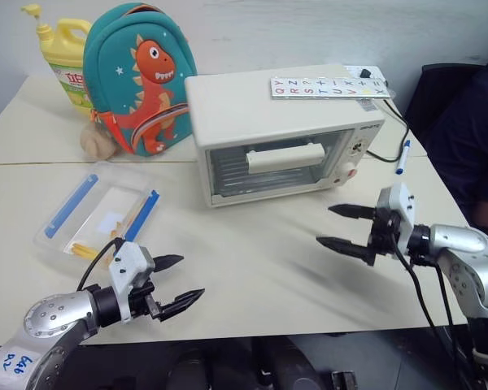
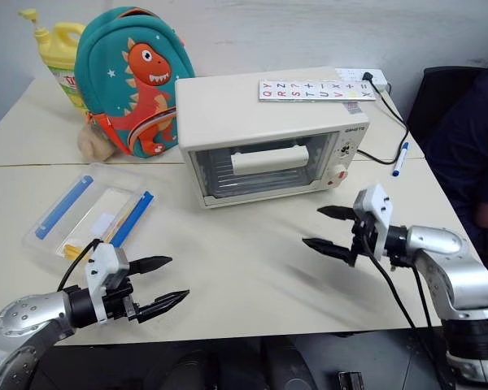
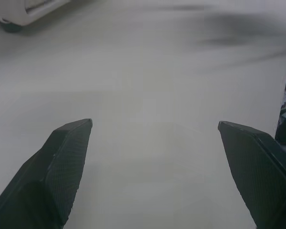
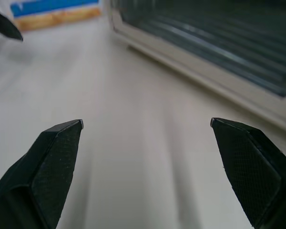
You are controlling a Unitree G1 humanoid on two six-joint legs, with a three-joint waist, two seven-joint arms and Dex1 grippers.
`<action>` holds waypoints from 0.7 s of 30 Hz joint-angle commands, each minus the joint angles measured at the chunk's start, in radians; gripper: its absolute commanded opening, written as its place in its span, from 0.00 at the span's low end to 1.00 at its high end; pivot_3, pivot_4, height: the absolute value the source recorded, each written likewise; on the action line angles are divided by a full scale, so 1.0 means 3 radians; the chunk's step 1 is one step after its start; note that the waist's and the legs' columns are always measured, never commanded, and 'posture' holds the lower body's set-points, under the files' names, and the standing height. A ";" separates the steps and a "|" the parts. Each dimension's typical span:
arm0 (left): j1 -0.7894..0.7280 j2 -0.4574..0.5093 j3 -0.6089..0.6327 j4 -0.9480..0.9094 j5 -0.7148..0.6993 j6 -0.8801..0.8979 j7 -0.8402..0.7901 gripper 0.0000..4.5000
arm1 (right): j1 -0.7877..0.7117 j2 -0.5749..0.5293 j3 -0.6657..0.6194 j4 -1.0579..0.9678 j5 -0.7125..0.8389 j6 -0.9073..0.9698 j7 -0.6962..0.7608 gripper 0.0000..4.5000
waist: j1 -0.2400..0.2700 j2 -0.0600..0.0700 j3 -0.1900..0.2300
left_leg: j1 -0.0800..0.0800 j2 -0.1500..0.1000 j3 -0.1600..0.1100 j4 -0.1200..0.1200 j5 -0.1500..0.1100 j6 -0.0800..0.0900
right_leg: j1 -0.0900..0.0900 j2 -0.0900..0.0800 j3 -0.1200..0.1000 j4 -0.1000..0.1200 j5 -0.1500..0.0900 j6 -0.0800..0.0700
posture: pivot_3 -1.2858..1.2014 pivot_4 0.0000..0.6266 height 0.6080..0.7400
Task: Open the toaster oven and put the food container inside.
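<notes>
Fingers apart, both grippers | toaster oven [image 1: 285, 138] door closed, interior dim | food container [image 1: 98, 213] contents hazy

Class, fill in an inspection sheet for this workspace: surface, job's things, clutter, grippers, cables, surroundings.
Surface: pale table, a seam running across it behind the box.
Job's things: toaster oven with door shut; food container lying flat to its left, lid clipped on.
Clutter: dinosaur backpack, yellow bottle, letter card on the oven top, blue pen.
Grippers: left gripper open, empty, above the table's near edge; right gripper open, empty, in front of the oven.
Cables: black cord behind the oven's right side.
Surroundings: a person at the right edge.
</notes>
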 commanded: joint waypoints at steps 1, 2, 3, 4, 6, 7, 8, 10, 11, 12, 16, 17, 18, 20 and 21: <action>-0.0259 0.0059 0.0401 -0.0246 -0.0860 0.0209 0.0188 1.00 | -0.0307 0.0110 -0.0026 0.0171 0.0108 0.0069 -0.0069 1.00 | 0.0001 0.0000 0.0000 | 0.0000 0.0000 -0.0001 0.0002 0.0000 0.0000 | 0.0000 0.0000 -0.0001 0.0001 0.0000 0.0000 | 0.52 0.24 1.00; -0.0356 0.0141 0.0519 -0.0261 -0.1110 0.0265 0.0226 1.00 | -0.0463 0.0161 -0.0008 0.0300 0.0089 0.0064 -0.0088 1.00 | 0.0001 0.0000 0.0000 | 0.0000 0.0000 -0.0002 0.0003 0.0000 0.0000 | 0.0001 0.0000 -0.0001 0.0002 0.0000 0.0001 | 0.52 0.24 1.00; -0.0421 0.0212 0.0598 -0.0270 -0.1265 0.0303 0.0248 1.00 | -0.0585 0.0198 0.0005 0.0409 0.0069 0.0061 -0.0105 1.00 | 0.0001 0.0000 0.0000 | 0.0000 0.0000 -0.0001 0.0004 0.0000 0.0000 | 0.0001 -0.0001 -0.0001 0.0002 0.0000 0.0001 | 0.52 0.24 1.00; -0.0473 0.0291 0.0662 -0.0272 -0.1388 0.0331 0.0265 1.00 | -0.0708 0.0231 0.0022 0.0524 0.0036 0.0044 -0.0116 1.00 | -0.0001 0.0000 0.0000 | -0.0001 0.0000 -0.0002 0.0005 0.0000 0.0000 | 0.0001 0.0000 -0.0002 0.0003 0.0000 0.0001 | 0.52 0.24 1.00; -0.0527 0.0411 0.0720 -0.0260 -0.1528 0.0367 0.0309 1.00 | -0.0862 0.0272 0.0044 0.0674 -0.0006 0.0015 -0.0107 1.00 | -0.0002 0.0002 0.0001 | -0.0001 -0.0001 -0.0001 0.0005 0.0001 -0.0001 | 0.0000 -0.0001 -0.0002 0.0002 0.0000 0.0001 | 0.52 0.24 1.00; -0.0544 0.0464 0.0726 -0.0253 -0.1545 0.0370 0.0319 1.00 | -0.0923 0.0285 0.0054 0.0721 -0.0005 0.0015 -0.0084 1.00 | -0.0002 0.0002 0.0001 | -0.0001 -0.0001 -0.0001 0.0003 0.0001 -0.0001 | 0.0000 -0.0001 -0.0002 0.0001 0.0000 0.0001 | 0.52 0.24 1.00; -0.0562 0.0503 0.0717 -0.0235 -0.1531 0.0367 0.0334 1.00 | -0.0975 0.0290 0.0074 0.0739 -0.0004 0.0011 -0.0044 1.00 | -0.0002 0.0002 0.0001 | -0.0001 0.0000 -0.0001 0.0003 0.0003 -0.0007 | 0.0000 0.0000 -0.0003 0.0000 0.0000 0.0000 | 0.52 0.24 1.00; -0.0582 0.0547 0.0697 -0.0206 -0.1506 0.0353 0.0362 1.00 | -0.1032 0.0290 0.0102 0.0749 -0.0002 0.0004 0.0021 1.00 | -0.0002 0.0003 0.0002 | -0.0003 0.0000 -0.0001 0.0002 0.0005 -0.0009 | -0.0002 0.0000 -0.0003 -0.0002 -0.0001 0.0000 | 0.52 0.24 1.00; -0.0597 0.0557 0.0671 -0.0186 -0.1462 0.0340 0.0374 1.00 | -0.1048 0.0291 0.0112 0.0698 0.0026 0.0021 0.0051 1.00 | -0.0002 0.0003 0.0002 | -0.0003 0.0000 -0.0001 0.0002 0.0006 -0.0013 | -0.0002 0.0000 -0.0003 -0.0002 -0.0001 0.0000 | 0.52 0.24 1.00; -0.0620 0.0566 0.0624 -0.0166 -0.1372 0.0323 0.0395 1.00 | -0.1058 0.0293 0.0117 0.0665 0.0047 0.0034 0.0070 1.00 | -0.0002 0.0003 0.0002 | -0.0003 0.0000 0.0000 0.0002 0.0007 -0.0013 | -0.0001 0.0000 -0.0003 -0.0002 -0.0001 0.0000 | 0.52 0.24 1.00; -0.0903 0.0533 0.0456 -0.0056 -0.1239 0.0294 0.0562 1.00 | -0.0962 0.0219 0.0087 0.0164 0.0394 0.0311 0.0273 1.00 | 0.0002 0.0005 0.0003 | -0.0003 -0.0001 0.0000 0.0004 0.0007 -0.0014 | -0.0001 0.0000 -0.0003 0.0000 0.0000 0.0000 | 0.52 0.24 1.00; -0.0972 0.0526 0.0429 -0.0014 -0.1230 0.0290 0.0575 1.00 | -0.0927 0.0200 0.0074 0.0084 0.0437 0.0353 0.0291 1.00 | 0.0003 0.0005 0.0003 | -0.0003 -0.0001 -0.0001 0.0004 0.0007 -0.0014 | -0.0001 0.0000 -0.0003 0.0000 0.0000 0.0000 | 0.52 0.24 1.00; -0.1040 0.0523 0.0398 0.0031 -0.1213 0.0293 0.0584 1.00 | -0.0888 0.0179 0.0064 0.0012 0.0469 0.0387 0.0304 1.00 | 0.0003 0.0005 0.0003 | -0.0003 0.0000 0.0000 0.0004 0.0007 -0.0014 | -0.0001 0.0000 -0.0003 -0.0001 0.0000 0.0000 | 0.52 0.24 1.00; -0.1176 0.0547 0.0299 0.0135 -0.1124 0.0283 0.0533 1.00 | -0.0795 0.0138 0.0064 -0.0098 0.0490 0.0421 0.0319 1.00 | -0.0005 0.0005 0.0003 | -0.0004 0.0000 0.0000 0.0002 0.0007 -0.0015 | -0.0002 0.0000 -0.0003 -0.0002 -0.0001 0.0000 | 0.52 0.24 1.00; -0.1281 0.0553 0.0232 0.0209 -0.1063 0.0264 0.0491 1.00 | -0.0732 0.0117 0.0067 -0.0154 0.0499 0.0433 0.0335 1.00 | -0.0009 0.0007 0.0004 | -0.0004 0.0000 0.0000 0.0002 0.0007 -0.0015 | -0.0003 0.0001 -0.0003 -0.0002 -0.0001 0.0000 | 0.52 0.24 1.00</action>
